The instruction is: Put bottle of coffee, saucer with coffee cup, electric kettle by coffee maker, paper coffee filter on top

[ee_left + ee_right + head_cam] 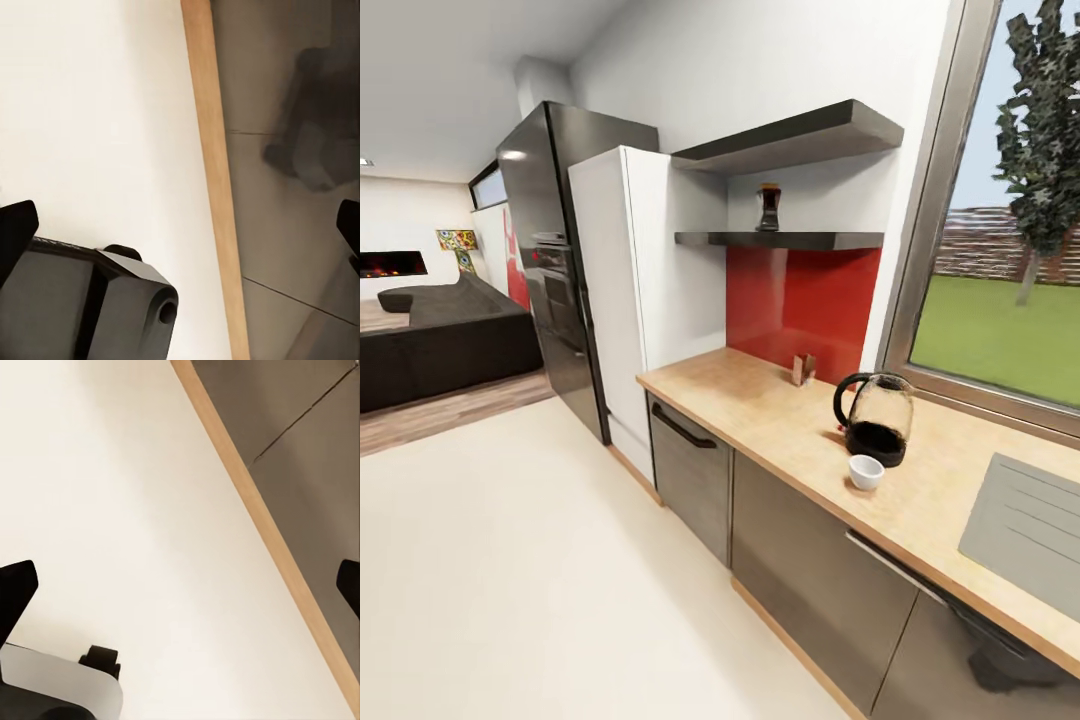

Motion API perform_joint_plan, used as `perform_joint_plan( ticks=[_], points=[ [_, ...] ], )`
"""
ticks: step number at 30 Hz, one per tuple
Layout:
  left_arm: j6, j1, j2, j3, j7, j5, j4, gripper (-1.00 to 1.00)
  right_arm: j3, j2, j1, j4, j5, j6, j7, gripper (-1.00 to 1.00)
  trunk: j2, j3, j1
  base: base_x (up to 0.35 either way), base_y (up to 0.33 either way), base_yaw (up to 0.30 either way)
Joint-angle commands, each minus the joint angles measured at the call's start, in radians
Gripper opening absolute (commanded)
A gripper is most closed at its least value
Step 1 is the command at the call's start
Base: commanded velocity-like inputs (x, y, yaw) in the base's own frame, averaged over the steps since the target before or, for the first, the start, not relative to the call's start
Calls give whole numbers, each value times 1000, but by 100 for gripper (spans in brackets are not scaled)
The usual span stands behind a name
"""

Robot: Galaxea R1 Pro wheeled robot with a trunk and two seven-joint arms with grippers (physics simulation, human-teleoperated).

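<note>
In the head view the pale wood countertop (760, 410) runs along the wall above dark cabinets. The dark glassy electric kettle (876, 418) stands on it near the window. The small white coffee cup (866, 470) sits right in front of the kettle. A small dark jar, the bottle of coffee (768, 207), stands on the lower wall shelf (800, 240). The coffee maker, saucer and paper filter are out of view. My left gripper (180, 232) and right gripper (180, 589) hang open over the floor beside the cabinet plinth, with nothing between their fingers.
A small brown object (803, 368) stands at the red backsplash. A steel sink (1030, 530) lies at the right. A white tall cabinet (630, 300) and a tall black oven unit close the counter's far end. Cream floor (510, 560) spreads to the left; a dark sofa (440, 340) sits beyond.
</note>
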Motion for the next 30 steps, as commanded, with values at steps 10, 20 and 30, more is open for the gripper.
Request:
perform_joint_plan(
  ticks=[10, 20, 30],
  points=[
    [4, -1, 0, -8, -3, 10, 0, 100, 4, 0, -1, 1, 0, -3, 0, 100, -1, -1, 1, 264, 243, 0],
    [4, -1, 0, -8, -3, 10, 0, 100, 4, 1, -1, 2, 0, -3, 0, 100, -1, -1, 1, 265, 241, 0],
    [4, -1, 0, -8, -3, 11, 0, 100, 4, 1, -1, 2, 0, -3, 0, 100, -1, -1, 1, 265, 240, -2]
  ],
)
